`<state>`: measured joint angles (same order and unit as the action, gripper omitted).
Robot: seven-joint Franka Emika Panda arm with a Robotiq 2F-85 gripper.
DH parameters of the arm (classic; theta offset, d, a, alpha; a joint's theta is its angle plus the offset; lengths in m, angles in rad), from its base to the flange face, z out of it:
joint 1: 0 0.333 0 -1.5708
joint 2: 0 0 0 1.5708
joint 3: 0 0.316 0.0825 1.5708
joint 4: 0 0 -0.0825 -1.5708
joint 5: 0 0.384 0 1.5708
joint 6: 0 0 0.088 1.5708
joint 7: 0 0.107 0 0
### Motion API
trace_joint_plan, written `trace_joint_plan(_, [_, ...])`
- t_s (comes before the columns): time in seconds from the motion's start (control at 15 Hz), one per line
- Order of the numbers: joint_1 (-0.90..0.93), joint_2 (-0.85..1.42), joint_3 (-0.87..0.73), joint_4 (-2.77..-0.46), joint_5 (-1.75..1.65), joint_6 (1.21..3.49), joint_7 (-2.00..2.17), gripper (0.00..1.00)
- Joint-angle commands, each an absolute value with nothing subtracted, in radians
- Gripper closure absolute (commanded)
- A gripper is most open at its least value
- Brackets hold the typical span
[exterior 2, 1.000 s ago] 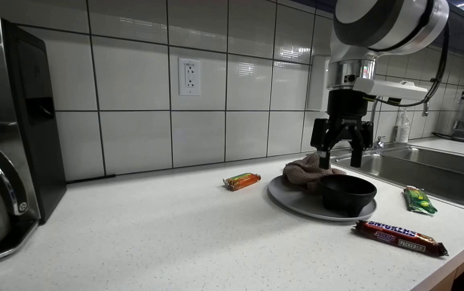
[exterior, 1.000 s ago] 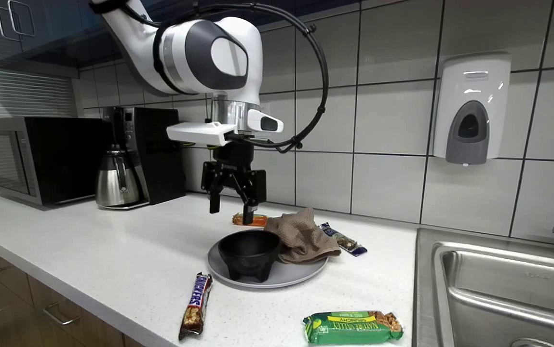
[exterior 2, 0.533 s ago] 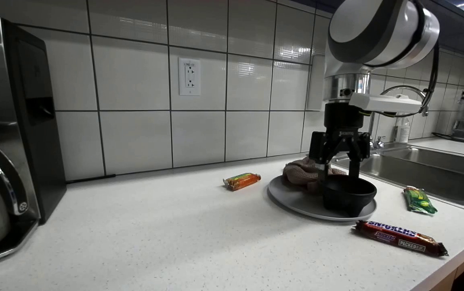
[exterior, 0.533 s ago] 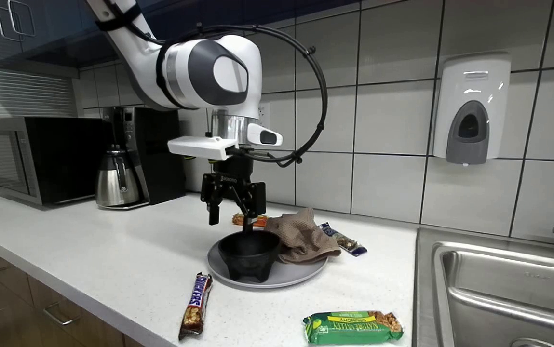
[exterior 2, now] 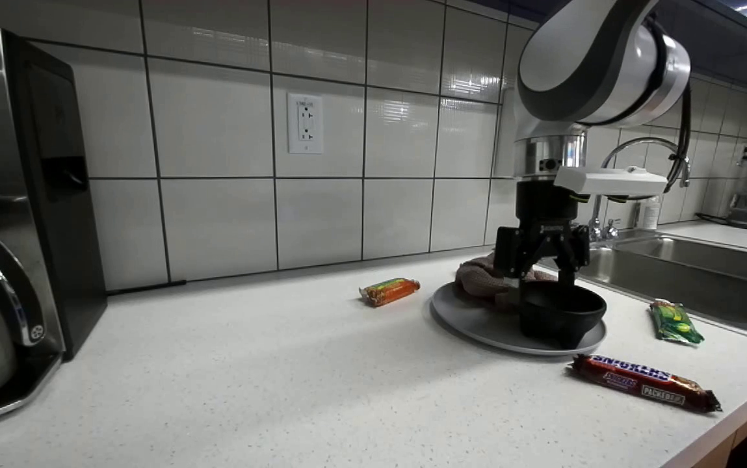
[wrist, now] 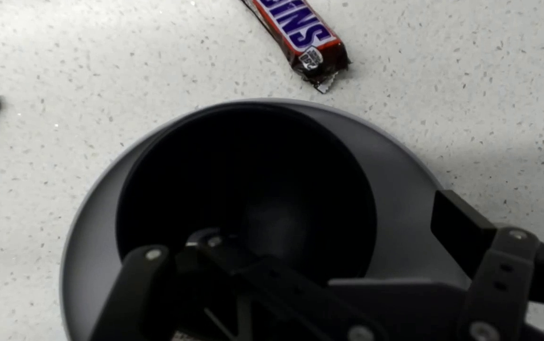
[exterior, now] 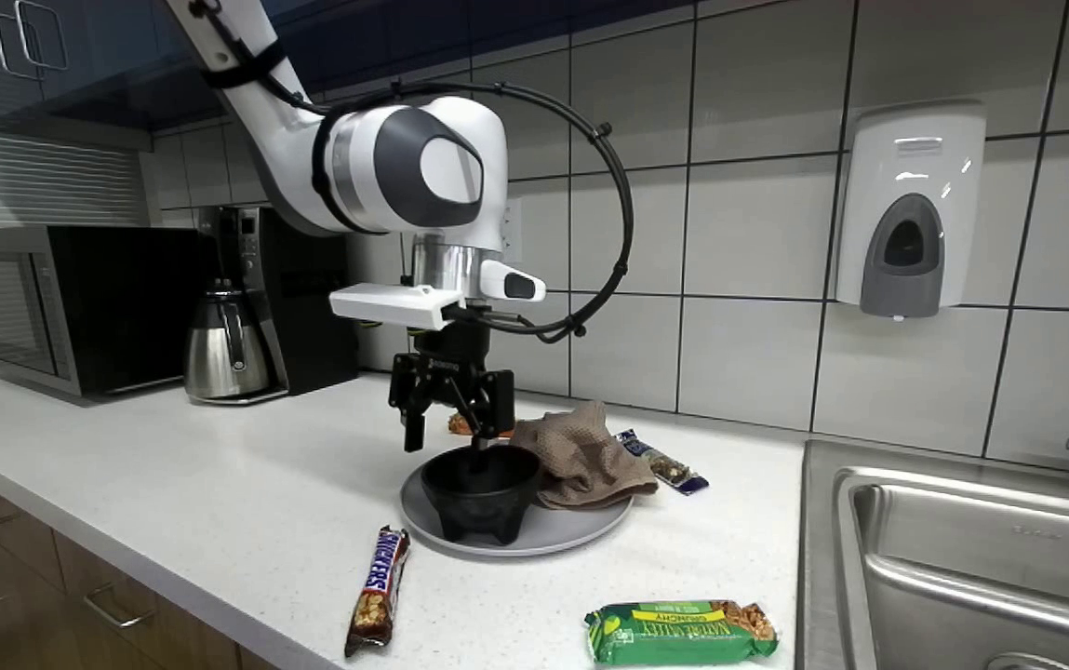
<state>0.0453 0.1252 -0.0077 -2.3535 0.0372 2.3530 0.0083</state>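
Observation:
My gripper (exterior: pixel 447 445) is open and empty, pointing down over a black footed bowl (exterior: pixel 497 507). In the wrist view, one finger of the gripper (wrist: pixel 333 232) reaches over the bowl's opening (wrist: pixel 248 161). The other is outside it, above the plate's edge (wrist: pixel 411 163). The gripper (exterior 2: pixel 545 279) and the bowl (exterior 2: pixel 565 322) also show in an exterior view. I cannot tell whether a finger touches the bowl. The bowl stands upright on a grey plate (exterior: pixel 581 535). A crumpled brown cloth (exterior: pixel 581 456) lies beside it on the plate.
Around the plate lie a Snickers bar (exterior: pixel 376 591), a green bar (exterior: pixel 678 633), an orange bar (exterior 2: pixel 389 292) and a blue wrapper (exterior: pixel 669 463). A sink (exterior: pixel 822 558) is at one side. A coffee maker (exterior: pixel 306 288) and a microwave (exterior: pixel 115 307) stand along the wall.
The arm and gripper have come down toward the bowl, so one finger now dips into its opening in an exterior view. The fingers stay apart; the bowl, plate, cloth and bars have not moved.

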Motion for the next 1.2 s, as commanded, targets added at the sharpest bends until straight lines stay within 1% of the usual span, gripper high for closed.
trace_joint_plan(0.0, [0.045,0.167,0.005,-2.313,0.014,2.351,0.033,0.00])
trace_joint_plan(0.13, [0.047,0.182,0.005,-2.301,0.014,2.351,0.035,0.00])
trace_joint_plan(0.2, [0.048,0.190,0.004,-2.294,0.015,2.347,0.035,0.25])
trace_joint_plan(0.27, [0.048,0.197,0.004,-2.289,0.015,2.345,0.033,0.26])
trace_joint_plan(0.4, [0.048,0.207,0.004,-2.280,0.016,2.343,0.033,0.44])
trace_joint_plan(0.8, [0.053,0.229,0.003,-2.257,0.005,2.343,0.040,0.88])
trace_joint_plan(0.87, [0.055,0.229,0.003,-2.254,0.000,2.344,0.043,0.97])
trace_joint_plan(0.93, [0.057,0.229,0.003,-2.251,-0.005,2.343,0.047,1.00])
trace_joint_plan(1.07, [0.060,0.224,0.004,-2.240,-0.022,2.342,0.059,0.97])
trace_joint_plan(1.13, [0.063,0.218,0.004,-2.238,-0.035,2.343,0.069,0.98])
